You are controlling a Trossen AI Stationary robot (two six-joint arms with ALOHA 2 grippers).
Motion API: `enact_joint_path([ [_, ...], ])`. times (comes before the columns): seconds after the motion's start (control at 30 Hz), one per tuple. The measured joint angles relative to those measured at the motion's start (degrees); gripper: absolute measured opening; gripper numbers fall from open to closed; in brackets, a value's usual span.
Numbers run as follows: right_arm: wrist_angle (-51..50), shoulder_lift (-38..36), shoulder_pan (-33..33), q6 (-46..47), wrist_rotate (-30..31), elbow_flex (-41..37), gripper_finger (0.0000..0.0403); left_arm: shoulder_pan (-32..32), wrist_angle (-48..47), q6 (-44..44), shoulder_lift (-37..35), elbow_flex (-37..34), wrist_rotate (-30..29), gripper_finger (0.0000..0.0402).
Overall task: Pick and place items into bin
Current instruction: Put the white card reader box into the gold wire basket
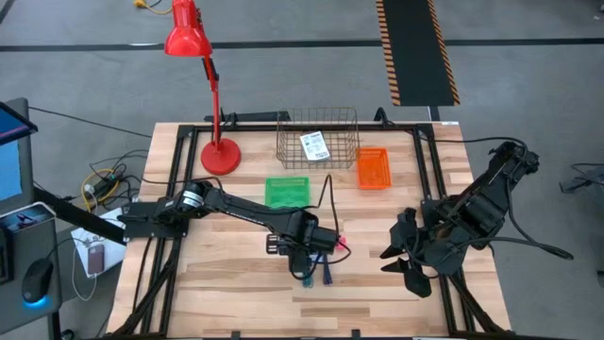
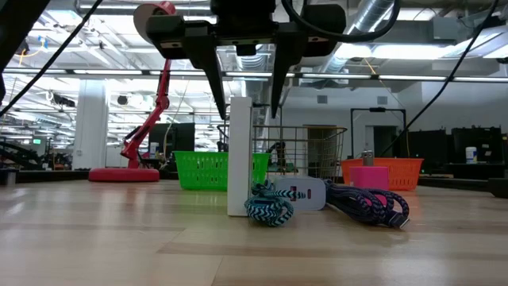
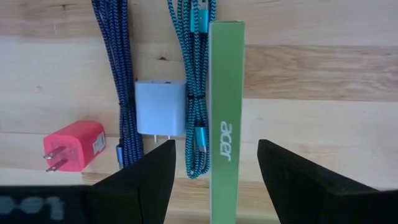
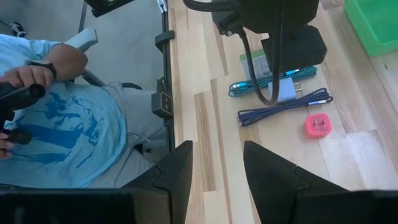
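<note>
Left gripper hovering w/ jaws spread astride upright green box, not pinching yet. Risking tip-over if one jaw nudges first. Right gripper idling, jaws apart.

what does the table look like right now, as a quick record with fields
left end effector: open, fingers either side of the slim green acer box standing on edge
right end effector: open, waiting at the table's right
beside box: teal braided cable, dark blue braided cable, pale blue-grey charger block, pink-red charger plug
metal wire basket: holds white printed flat packet
</note>
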Motion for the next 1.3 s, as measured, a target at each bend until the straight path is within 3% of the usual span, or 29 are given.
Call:
enact_joint_path([
  [0.6,0.0,0.0,0.0,0.01,0.0,0.0,0.0139,0.04,0.44,-0.04,0.0,0.0,0.26,0.0209],
  [1.3,0.0,0.0,-0.01,0.0,0.0,-0.01,0.0137,0.25,-0.87,-0.13,0.0,0.0,1.95,0.0107],
])
